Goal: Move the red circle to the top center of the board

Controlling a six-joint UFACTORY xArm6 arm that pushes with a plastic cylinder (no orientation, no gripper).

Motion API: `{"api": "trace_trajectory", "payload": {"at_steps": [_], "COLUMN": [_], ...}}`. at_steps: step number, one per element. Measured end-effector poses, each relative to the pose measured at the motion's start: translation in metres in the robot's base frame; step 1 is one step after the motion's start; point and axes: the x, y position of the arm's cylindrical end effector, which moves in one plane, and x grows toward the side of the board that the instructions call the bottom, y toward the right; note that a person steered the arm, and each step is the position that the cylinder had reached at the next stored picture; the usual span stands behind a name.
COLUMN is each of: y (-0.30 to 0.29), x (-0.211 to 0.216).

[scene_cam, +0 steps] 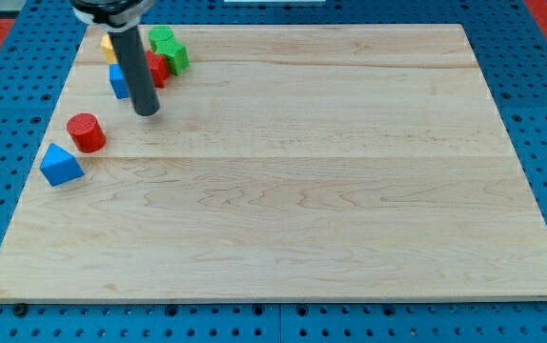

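Red circle [87, 131], short, stiff, light, likely easy-sliding, far left on desk [302, 191], beside blue triangle [61, 165]. My tip [147, 111] just right, apart. No fingers: push low on left flank. Cluster behind: green block [170, 50].

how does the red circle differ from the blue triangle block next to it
The red circle is a round, upright cylinder; the blue triangle block is wedge-shaped with angled faces. The red circle lies closer to my tip, which stands to its upper right; the blue triangle block lies further toward the view's bottom left, near the board's edge. Both stand apart from the cluster at the view's top left.
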Motion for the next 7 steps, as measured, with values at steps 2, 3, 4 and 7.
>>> {"api": "trace_trajectory", "payload": {"at_steps": [2, 3, 4, 7], "y": [-0.101, -0.129, -0.104, 0.016], "x": [0.011, 0.017, 0.046, 0.031]}}
